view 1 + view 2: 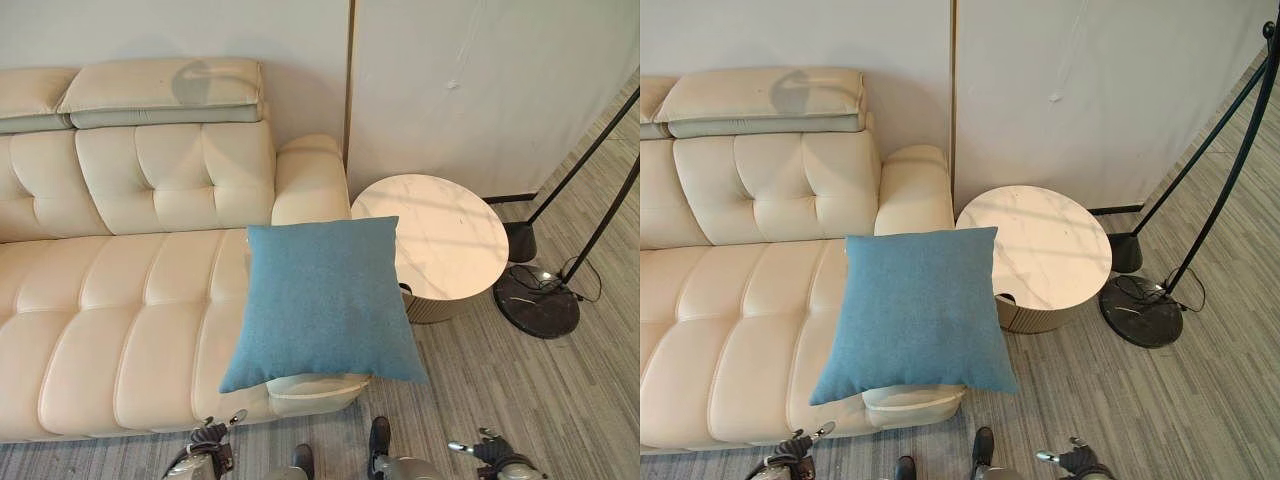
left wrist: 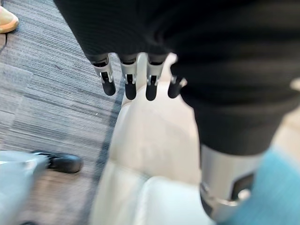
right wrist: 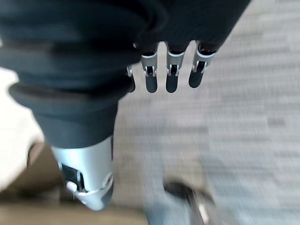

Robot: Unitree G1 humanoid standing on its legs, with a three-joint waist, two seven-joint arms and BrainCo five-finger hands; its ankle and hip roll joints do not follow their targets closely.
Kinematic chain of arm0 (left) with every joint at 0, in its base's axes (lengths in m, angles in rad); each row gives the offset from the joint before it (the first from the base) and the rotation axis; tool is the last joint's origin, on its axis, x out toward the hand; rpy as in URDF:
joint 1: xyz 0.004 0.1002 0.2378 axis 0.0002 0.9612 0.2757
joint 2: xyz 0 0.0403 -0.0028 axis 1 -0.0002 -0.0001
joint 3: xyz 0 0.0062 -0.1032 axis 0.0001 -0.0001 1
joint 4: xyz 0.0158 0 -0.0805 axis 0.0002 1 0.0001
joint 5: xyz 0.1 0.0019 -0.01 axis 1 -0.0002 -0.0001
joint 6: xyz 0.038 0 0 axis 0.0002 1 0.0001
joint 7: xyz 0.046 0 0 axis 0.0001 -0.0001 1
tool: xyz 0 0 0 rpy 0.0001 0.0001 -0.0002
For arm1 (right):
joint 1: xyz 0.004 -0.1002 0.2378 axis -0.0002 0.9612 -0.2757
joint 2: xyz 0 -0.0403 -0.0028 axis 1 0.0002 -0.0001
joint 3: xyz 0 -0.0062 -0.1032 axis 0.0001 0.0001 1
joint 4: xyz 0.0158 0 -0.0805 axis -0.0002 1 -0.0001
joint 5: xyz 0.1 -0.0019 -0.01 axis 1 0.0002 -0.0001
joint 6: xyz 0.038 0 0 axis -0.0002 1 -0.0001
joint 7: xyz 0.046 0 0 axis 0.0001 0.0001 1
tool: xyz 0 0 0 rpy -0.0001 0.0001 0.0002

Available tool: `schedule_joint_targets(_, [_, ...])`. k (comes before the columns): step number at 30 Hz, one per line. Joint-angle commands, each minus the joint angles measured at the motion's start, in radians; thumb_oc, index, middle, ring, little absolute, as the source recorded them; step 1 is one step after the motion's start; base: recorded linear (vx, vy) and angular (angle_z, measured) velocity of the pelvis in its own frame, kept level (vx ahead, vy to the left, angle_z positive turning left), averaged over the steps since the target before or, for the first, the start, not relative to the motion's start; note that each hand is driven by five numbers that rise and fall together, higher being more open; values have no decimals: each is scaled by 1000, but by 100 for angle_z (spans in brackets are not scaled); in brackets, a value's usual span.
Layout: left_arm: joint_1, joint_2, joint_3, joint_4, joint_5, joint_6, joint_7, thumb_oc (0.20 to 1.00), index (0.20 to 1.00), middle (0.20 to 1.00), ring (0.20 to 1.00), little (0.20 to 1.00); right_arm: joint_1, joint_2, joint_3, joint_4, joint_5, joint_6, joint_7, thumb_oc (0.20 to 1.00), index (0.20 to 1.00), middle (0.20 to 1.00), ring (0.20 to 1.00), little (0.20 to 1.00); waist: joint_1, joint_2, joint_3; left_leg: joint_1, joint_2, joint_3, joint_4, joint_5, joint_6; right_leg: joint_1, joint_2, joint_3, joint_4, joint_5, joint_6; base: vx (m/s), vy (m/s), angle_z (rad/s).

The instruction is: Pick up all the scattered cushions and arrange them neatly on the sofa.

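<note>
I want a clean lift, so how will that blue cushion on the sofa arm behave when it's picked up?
The blue cushion looks soft and plump, so it will probably sag and feel light. It overhangs the sofa arm toward the floor, so a nudge may tip it off.

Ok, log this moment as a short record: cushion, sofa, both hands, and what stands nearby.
cushion: blue cushion, lying on the sofa's right end over the armrest, its lower right corner hanging past the sofa edge
sofa: cream sofa, against the wall
left hand: left hand low by the sofa's front edge, fingers straight, holding nothing
right hand: right hand over the floor, fingers straight, holding nothing
nearby: round side table right of the armrest; floor lamp base beyond it
</note>
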Motion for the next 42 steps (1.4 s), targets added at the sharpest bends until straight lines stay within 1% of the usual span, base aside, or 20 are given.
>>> schedule_joint_targets(1, [-91,204,67,87,-46,-47,-8,1000,1000,1000,1000,1000,-25,-166,-69,-62,35,-2,12,1000,1000,1000,1000,1000,-30,-1,-34,-24,-27,33,-7,-29,-25,81,-6,-1,2,-189,57,69,-7,-5])
schedule_joint_targets(2, [-101,232,75,83,-49,-52,-16,1000,1000,1000,1000,1000,-29,-197,-81,-94,41,-4,17,1000,1000,1000,1000,1000,-34,2,-36,-22,-25,36,-7,-29,-28,84,-5,0,2,-191,58,70,4,-7])
schedule_joint_targets(3, [-134,272,89,80,-80,-62,-23,1000,1000,1000,1000,1000,-57,-264,-102,-159,45,-9,26,1000,1000,1000,1000,1000,-38,6,-39,-19,-24,39,-7,-32,-30,86,-4,2,2,-194,60,61,16,-11])
schedule_joint_targets(5, [-171,290,83,67,-124,-73,-25,1000,1000,1000,1000,1000,-92,-306,-96,-208,50,-12,39,1000,1000,1000,1000,1000,-42,11,-43,-16,-23,42,-7,-35,-32,88,-3,3,2,-197,61,49,18,-11])
schedule_joint_targets(7, [-190,293,79,63,-155,-79,-22,1000,1000,1000,1000,1000,-110,-319,-87,-234,48,-12,44,1000,1000,1000,1000,1000,-43,13,-43,-15,-22,42,-7,-37,-32,90,-3,2,2,-198,61,12,5,-2])
schedule_joint_targets(9, [-253,275,36,30,-242,-92,-11,1000,1000,1000,1000,1000,-191,-331,-19,-299,47,-11,57,1000,1000,1000,1000,1000,-45,17,-42,-15,-22,43,-7,-39,-32,91,-4,4,2,-200,61,0,0,0])
schedule_joint_targets(10, [-254,275,36,31,-243,-92,-10,1000,1000,1000,1000,1000,-193,-331,-18,-298,47,-11,57,1000,1000,1000,1000,1000,-46,17,-41,-15,-22,43,-7,-39,-32,91,-4,4,2,-200,61,6,31,-3])
schedule_joint_targets(11, [-302,252,-18,16,-274,-89,-3,1000,1000,1000,1000,1000,-274,-319,53,-305,38,-4,58,1000,1000,1000,1000,1000,-44,20,-33,-23,-23,43,-7,-38,-31,83,-6,3,2,-196,61,-27,25,-5])
schedule_joint_targets(13, [-356,227,-74,4,-284,-89,8,1000,1000,1000,1000,1000,-376,-286,126,-292,38,4,49,1000,1000,1000,1000,1000,-43,24,-16,-45,-24,42,-7,-32,-30,61,-9,3,2,-187,61,-53,25,-8])
schedule_joint_targets(14, [-357,228,-73,4,-285,-89,9,1000,1000,1000,1000,1000,-380,-286,128,-290,39,4,48,1000,1000,1000,1000,1000,-44,24,-17,-47,-24,42,-7,-31,-30,59,-10,3,2,-186,61,-65,18,-4])
schedule_joint_targets(16, [-417,212,-113,-1,-294,-94,24,1000,1000,1000,1000,1000,-487,-247,186,-274,58,5,29,1000,1000,1000,1000,1000,-40,30,3,-81,-24,41,-7,-20,-29,23,-13,5,2,-175,61,-109,26,0])
schedule_joint_targets(18, [-522,192,-177,33,-312,-98,47,1000,1000,1000,1000,1000,-650,-185,255,-231,134,1,-20,1000,1000,1000,1000,1000,-40,35,33,-146,-23,39,-7,2,-28,-44,-18,9,2,-152,59,-135,27,1])
schedule_joint_targets(19, [-526,193,-176,35,-313,-98,47,1000,1000,1000,1000,1000,-655,-185,257,-227,135,0,-20,1000,1000,1000,1000,1000,-41,35,33,-150,-23,39,-7,3,-28,-47,-18,9,2,-151,59,-104,16,8])
schedule_joint_targets(20, [-583,196,-210,56,-321,-100,59,1000,1000,1000,1000,1000,-743,-163,297,-193,161,1,-44,1000,1000,1000,1000,1000,-39,37,47,-190,-25,36,-7,17,-31,-88,-19,9,2,-137,57,-73,12,10])
schedule_joint_targets(24, [-674,198,-265,104,-319,-96,67,1000,1000,1000,1000,1000,-876,-111,359,-172,198,2,-82,1000,1000,1000,1000,1000,-39,30,57,-263,-27,36,-7,38,-34,-162,-22,19,2,-114,54,-27,4,4])
schedule_joint_targets(27, [-696,200,-274,105,-326,-99,74,1000,1000,1000,1000,1000,-907,-100,373,-165,205,1,-93,1000,1000,1000,1000,1000,-39,27,58,-278,-28,35,-7,42,-35,-177,-22,21,2,-110,54,0,0,0])
schedule_joint_targets(28, [-718,179,-294,98,-347,-103,82,1000,1000,1000,1000,1000,-936,-50,392,-160,226,2,-115,1000,1000,1000,1000,1000,-37,20,68,-300,-31,32,-7,47,-35,-200,-20,26,2,-105,53,0,0,0])
schedule_joint_targets(35, [-714,138,-353,48,-299,-86,85,1000,1000,1000,1000,1000,-890,46,436,-195,234,15,-108,1000,1000,1000,1000,1000,-33,18,97,-306,-36,24,-7,51,-33,-204,-24,25,2,-105,46,5,8,-1])
schedule_joint_targets(38, [-682,107,-381,-62,-266,-83,94,1000,1000,1000,1000,1000,-831,101,442,-245,247,18,-108,1000,1000,1000,1000,1000,-26,23,121,-313,-39,18,-7,53,-32,-209,-28,18,2,-103,45,-15,9,4])
schedule_joint_targets(42, [-619,88,-378,-137,-249,-79,93,1000,1000,1000,1000,1000,-763,132,446,-304,245,27,-101,1000,1000,1000,1000,1000,-23,24,131,-307,-41,15,-7,50,-30,-202,-30,15,2,-106,43,-2,13,7])
